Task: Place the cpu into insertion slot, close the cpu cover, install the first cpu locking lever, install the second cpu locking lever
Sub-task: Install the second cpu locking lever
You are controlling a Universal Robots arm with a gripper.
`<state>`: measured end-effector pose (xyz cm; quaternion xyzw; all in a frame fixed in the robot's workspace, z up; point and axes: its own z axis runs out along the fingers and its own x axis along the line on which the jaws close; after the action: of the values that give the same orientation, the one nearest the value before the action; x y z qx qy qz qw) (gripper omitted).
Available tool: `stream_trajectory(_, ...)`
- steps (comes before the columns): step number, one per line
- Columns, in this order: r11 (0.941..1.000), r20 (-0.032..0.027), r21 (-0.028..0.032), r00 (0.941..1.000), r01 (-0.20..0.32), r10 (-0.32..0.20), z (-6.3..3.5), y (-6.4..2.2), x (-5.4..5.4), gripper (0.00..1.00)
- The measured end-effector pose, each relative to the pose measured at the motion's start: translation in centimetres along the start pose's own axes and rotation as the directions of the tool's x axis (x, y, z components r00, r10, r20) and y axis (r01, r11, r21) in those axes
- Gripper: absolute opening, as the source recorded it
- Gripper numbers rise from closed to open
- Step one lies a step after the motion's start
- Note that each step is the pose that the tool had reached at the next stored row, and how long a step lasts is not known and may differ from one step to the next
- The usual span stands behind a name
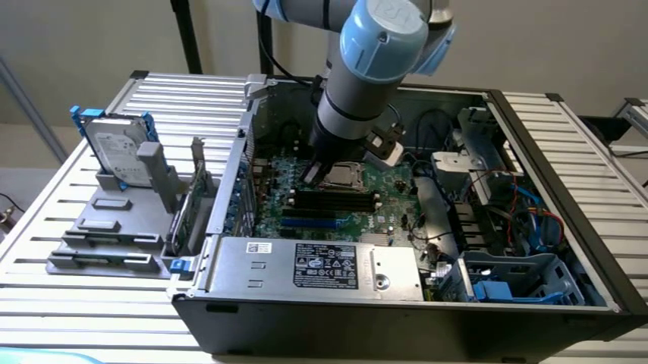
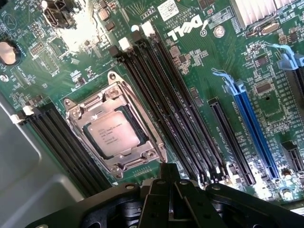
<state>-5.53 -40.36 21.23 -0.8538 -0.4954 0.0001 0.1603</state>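
Note:
The cpu, a pale silvery square chip, lies flat in the insertion slot on the green board. The cpu cover, a silvery frame with a square window, lies down over it, and the chip's face shows through the window. My gripper is shut, its black fingertips together with nothing between them. It hangs just off one edge of the socket, beside the memory strips. In the exterior view the gripper reaches down into the open computer case, close to that view's left side of the socket.
Long black memory strips flank the socket, and a blue connector strip lies further off. A grey labelled metal box fills the case front. Cables and a blue drive cage crowd the exterior view's right. A hard drive stands outside.

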Motion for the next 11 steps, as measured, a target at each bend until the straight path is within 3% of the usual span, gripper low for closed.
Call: stream_trajectory(11,0.9999,-0.0050,-0.0097,1.0000,0.003,-0.003,1.38,-0.48,0.1,0.11)
